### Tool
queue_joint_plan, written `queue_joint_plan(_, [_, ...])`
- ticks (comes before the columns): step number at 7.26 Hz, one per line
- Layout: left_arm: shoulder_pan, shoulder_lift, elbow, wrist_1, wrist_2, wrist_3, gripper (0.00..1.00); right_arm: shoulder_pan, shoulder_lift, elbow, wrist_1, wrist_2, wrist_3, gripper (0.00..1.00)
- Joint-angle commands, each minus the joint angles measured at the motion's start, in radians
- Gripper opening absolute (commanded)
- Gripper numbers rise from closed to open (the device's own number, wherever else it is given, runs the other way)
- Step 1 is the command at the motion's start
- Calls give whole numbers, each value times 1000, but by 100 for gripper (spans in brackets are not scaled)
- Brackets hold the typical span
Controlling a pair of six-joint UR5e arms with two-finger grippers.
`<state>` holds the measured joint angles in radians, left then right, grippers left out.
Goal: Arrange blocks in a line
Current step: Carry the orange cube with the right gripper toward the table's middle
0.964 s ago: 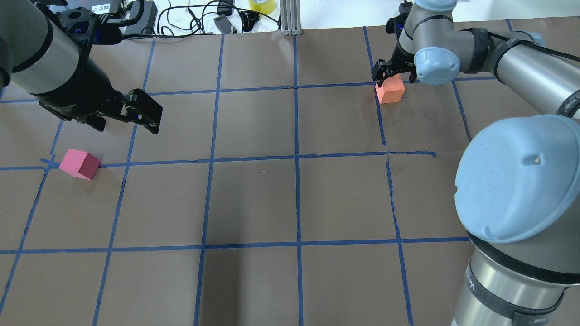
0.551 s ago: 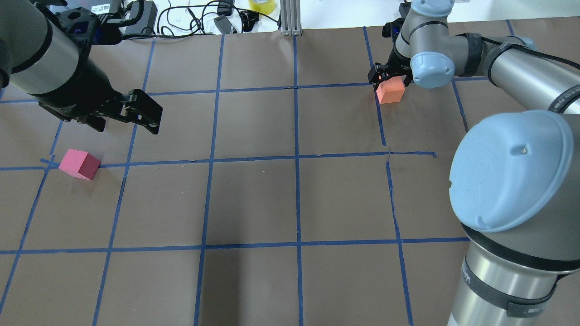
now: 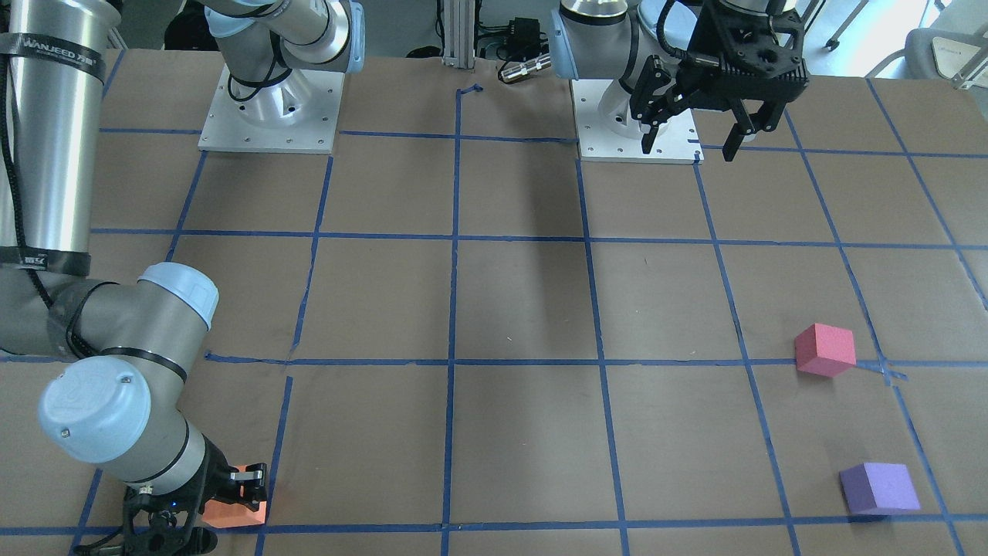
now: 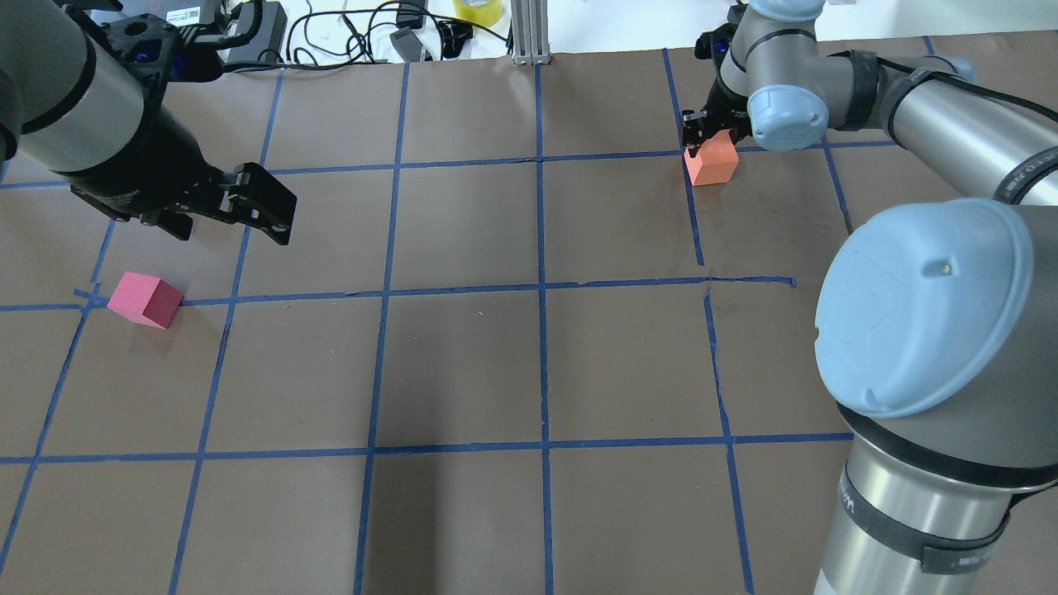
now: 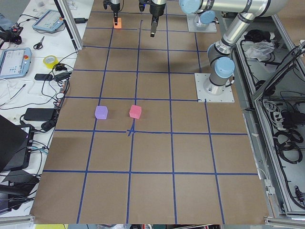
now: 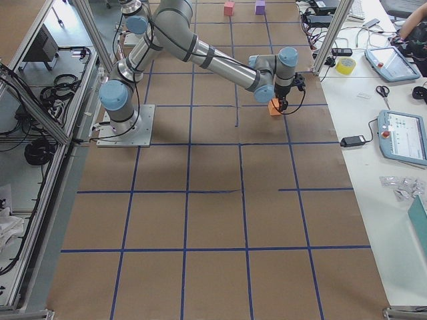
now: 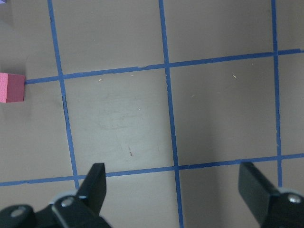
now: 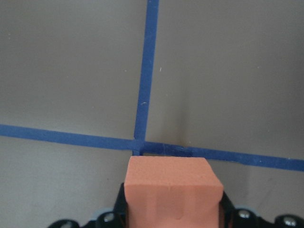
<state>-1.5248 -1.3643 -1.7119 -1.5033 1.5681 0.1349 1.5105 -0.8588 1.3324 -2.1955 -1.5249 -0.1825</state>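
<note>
The orange block point(image 4: 711, 162) sits at the far right on a blue tape crossing. My right gripper point(image 4: 709, 132) is closing on it; in the right wrist view the orange block point(image 8: 173, 187) fills the gap between the fingers. It also shows in the front view point(image 3: 231, 513). The pinkish-red block point(image 4: 145, 299) lies at the left on a tape line, also in the front view point(image 3: 824, 349). The purple block point(image 3: 880, 488) lies beyond it, hidden in the overhead view. My left gripper point(image 4: 223, 216) is open and empty, hovering above and to the right of the pinkish-red block point(image 7: 10, 88).
Cables, a yellow tape roll point(image 4: 478, 10) and an aluminium post point(image 4: 529, 33) line the far edge. The right arm's big elbow joint point(image 4: 926, 314) hangs over the near right squares. Two base plates point(image 3: 266, 108) stand on the robot's side.
The right gripper's fingers have drawn in around the orange block, and the right arm's elbow has shifted slightly. The block has barely moved. The left arm has not moved.
</note>
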Motion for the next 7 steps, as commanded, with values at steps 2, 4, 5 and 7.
queue_joint_plan(2, [0,-1,0,0,0,2,100,46,-8,-73,62,26,40,0])
queue_joint_plan(4, [0,-1,0,0,1,0,100,199,32,-200,152,29,277,0])
queue_joint_plan(5, [0,-1,0,0,1,0,100,241,61,-243,169,34,312,0])
queue_joint_plan(7, [0,-1,0,0,0,-1,100,313,134,-318,166,32,417,0])
